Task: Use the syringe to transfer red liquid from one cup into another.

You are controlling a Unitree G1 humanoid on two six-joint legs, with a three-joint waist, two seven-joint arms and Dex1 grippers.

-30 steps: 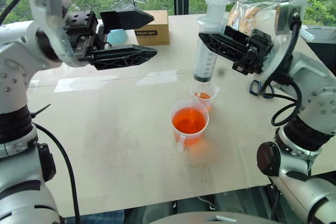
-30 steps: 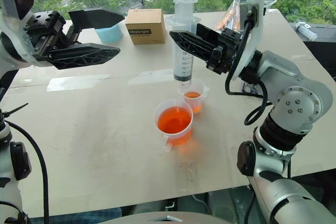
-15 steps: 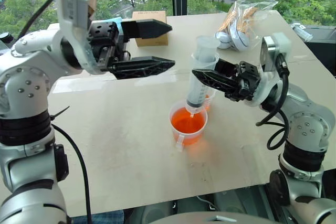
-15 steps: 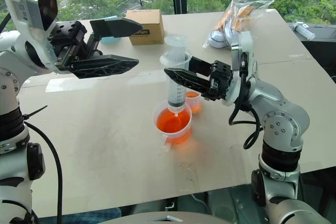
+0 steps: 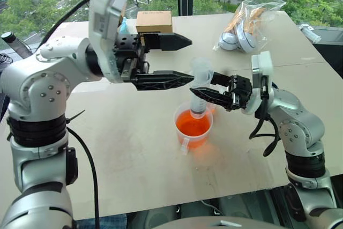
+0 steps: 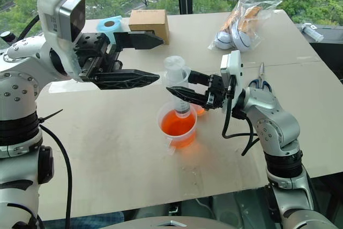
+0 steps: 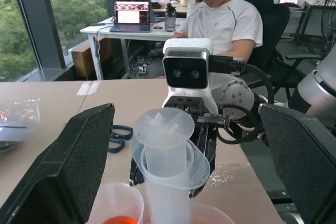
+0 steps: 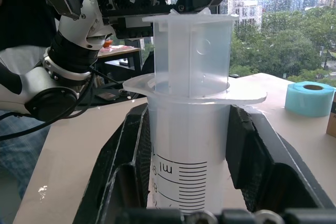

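The clear syringe (image 5: 199, 88) stands upright with its tip down in the red liquid (image 5: 192, 125) of the wide handled cup (image 5: 185, 142). My right gripper (image 5: 202, 96) is shut on the syringe barrel from the right, one black finger (image 8: 125, 156) on each side of the graduation marks. My left gripper (image 5: 187, 58) is open and level. It reaches in from the left, its fingers spread toward the far and near sides of the white plunger top (image 7: 164, 125). The smaller clear cup (image 7: 113, 207), with a little red liquid, stands just behind the syringe, mostly hidden in the eye views.
At the table's far side are a cardboard box (image 5: 154, 21), a blue tape roll (image 6: 110, 24) and a plastic bag (image 5: 249, 14). Blue-handled scissors (image 6: 261, 83) lie behind my right arm. A person (image 7: 223, 22) sits beyond the table.
My right gripper has come down and left with the syringe, whose tip now dips into the wide cup. My left gripper has moved right, close to the plunger top.
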